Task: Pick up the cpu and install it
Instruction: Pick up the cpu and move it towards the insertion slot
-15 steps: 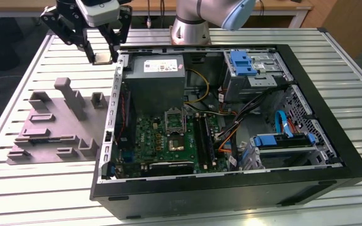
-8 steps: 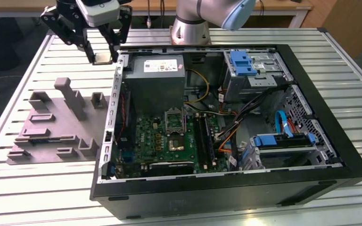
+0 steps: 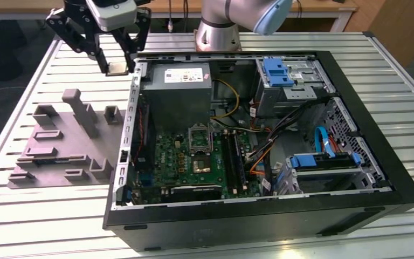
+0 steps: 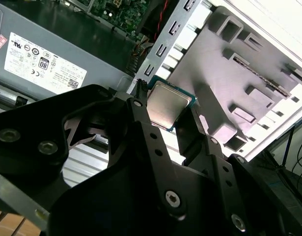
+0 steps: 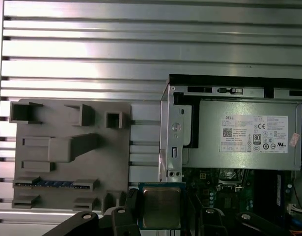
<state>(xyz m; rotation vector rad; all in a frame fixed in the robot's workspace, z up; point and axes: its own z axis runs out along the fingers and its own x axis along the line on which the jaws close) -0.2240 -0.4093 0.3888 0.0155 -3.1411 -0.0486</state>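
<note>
Sitting in the middle of a slatted metal table (image 3: 49,216), an open black computer case (image 3: 264,216) lies on its side. Just behind its near wall, toward the exterior view's right, is a drive cage with a blue handle (image 3: 322,162). A green circuit board (image 3: 181,162) covers the floor of the case toward the exterior view's left, with a metal-framed socket (image 3: 200,161) on it. Beyond the board, against the far wall, sits a grey power box with a white label (image 3: 181,89), and a blue-topped bay (image 3: 277,73) fills the far right corner of the case. Outside the case, on the exterior view's left, a grey moulded tray (image 3: 63,145) with raised blocks rests on the table. Farther back, the gripper (image 3: 118,66) hangs above the table just outside the far left corner of the case. Its black fingers (image 4: 141,115) are pinching the cpu (image 4: 168,105) by two opposite edges, silvery top showing. The cpu is lifted clear of tray and table, well apart from the socket. At the far edge of the table stands the arm's base (image 3: 218,32).
</note>
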